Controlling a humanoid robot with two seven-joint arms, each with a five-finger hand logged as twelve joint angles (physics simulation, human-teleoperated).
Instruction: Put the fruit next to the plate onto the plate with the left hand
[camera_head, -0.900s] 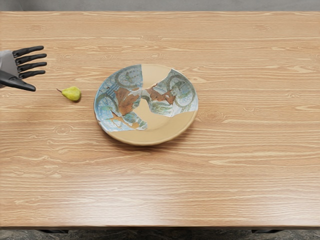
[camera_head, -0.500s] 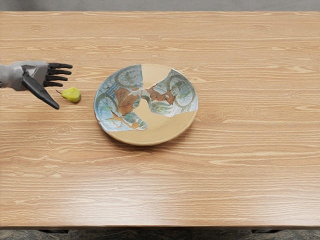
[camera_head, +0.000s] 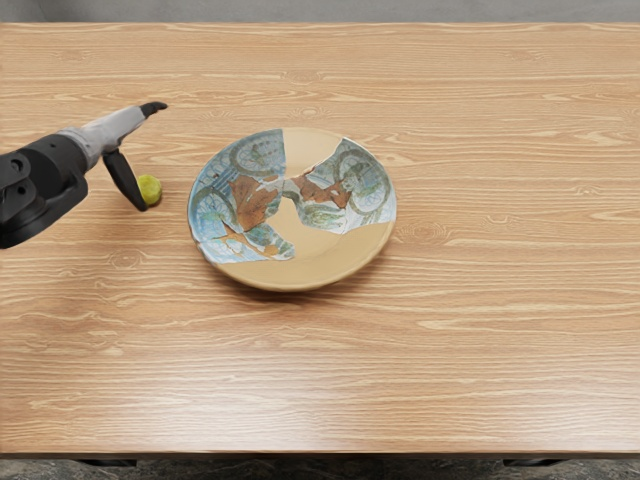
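Observation:
A small yellow-green pear-like fruit (camera_head: 151, 189) lies on the wooden table just left of the plate (camera_head: 315, 272). The plate is tan and round, with blue and brown patterned patches. My left hand (camera_head: 139, 152) comes in from the left edge and hovers over the fruit. Its fingers stretch up and to the right, and the black thumb (camera_head: 124, 179) points down in front of the fruit's left side, hiding the stem end. The hand is open and holds nothing. The fruit still rests on the table, apart from the plate's rim.
The wooden table (camera_head: 450, 350) spreads wide around the plate. Its front edge runs along the bottom of the view and its far edge along the top.
The left arm has reached further right and the hand has rolled over the fruit, so the thumb now covers its left end. Fruit and plate have not moved.

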